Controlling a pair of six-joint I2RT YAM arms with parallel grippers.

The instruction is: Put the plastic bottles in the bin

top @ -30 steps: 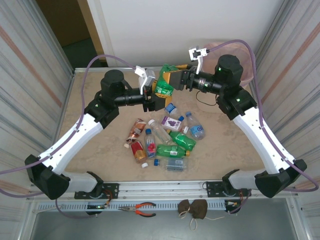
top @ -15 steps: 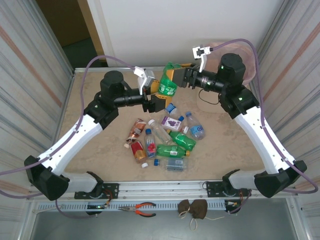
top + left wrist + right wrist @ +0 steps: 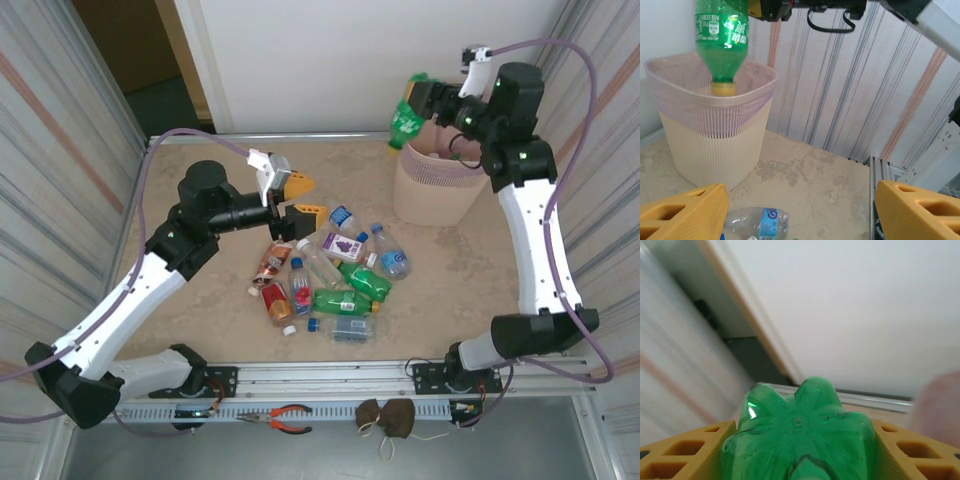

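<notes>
Right fingers (image 3: 680,452) grip green bottle (image 3: 722,35) cap-down over bin (image 3: 715,145), upper right. Left fingers (image 3: 685,212) open, empty. Pile of bottles (image 3: 335,270) mid-frame on tabletop (image 3: 450,270), not yet binned.

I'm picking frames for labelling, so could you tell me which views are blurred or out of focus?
Top external: sharp and evenly lit, bottle and bin both readable. Left wrist: bin crisp, bottle slightly smeared, fingers soft. Right wrist: bottle base fairly clear, everything behind it blurred.

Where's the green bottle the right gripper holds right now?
Top view, far right: the green bottle hangs cap down in the right gripper, over the bin's left rim.
</notes>
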